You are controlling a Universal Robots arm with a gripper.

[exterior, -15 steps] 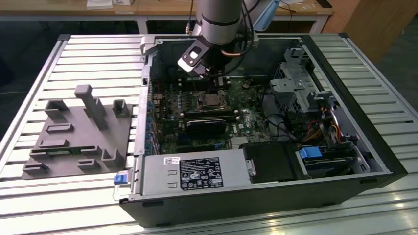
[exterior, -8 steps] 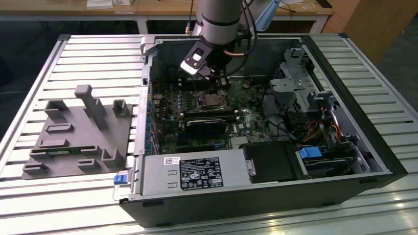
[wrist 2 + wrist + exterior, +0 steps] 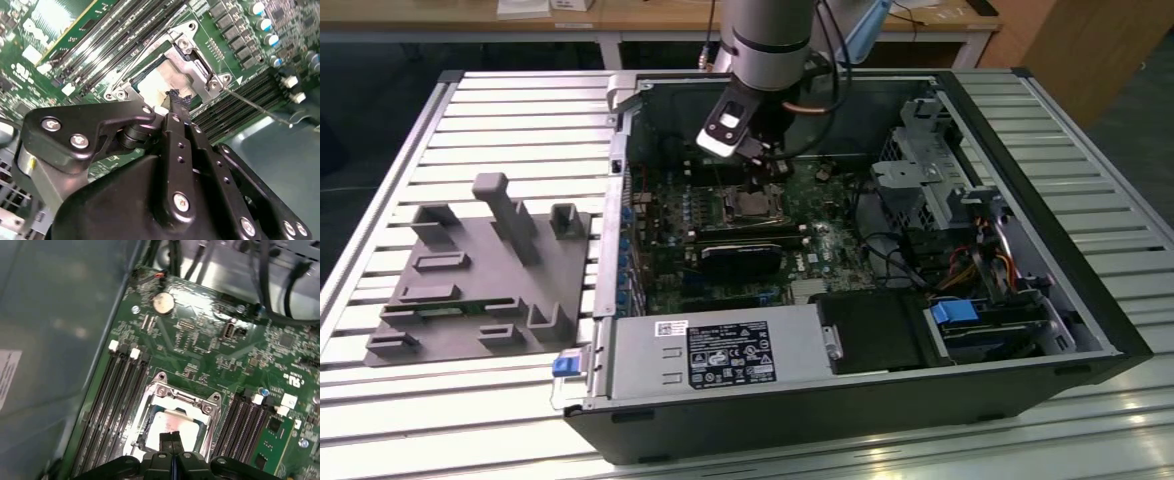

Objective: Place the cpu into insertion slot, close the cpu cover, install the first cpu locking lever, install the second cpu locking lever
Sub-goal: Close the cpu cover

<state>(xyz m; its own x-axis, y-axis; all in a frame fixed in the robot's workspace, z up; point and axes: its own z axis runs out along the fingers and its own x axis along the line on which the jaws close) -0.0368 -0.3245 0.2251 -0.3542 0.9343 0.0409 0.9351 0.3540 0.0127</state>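
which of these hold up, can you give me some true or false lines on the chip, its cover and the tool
1. The chip shows through the cut-out of the metal cover. True.
2. The tool hangs over the grey fixture outside the case. False: it is inside the open computer case, right over the chip.
3. The tool's fingers are spread wide apart. False: they are shut together, with nothing seen between them.
4. A round coin battery sits on the green board. True.
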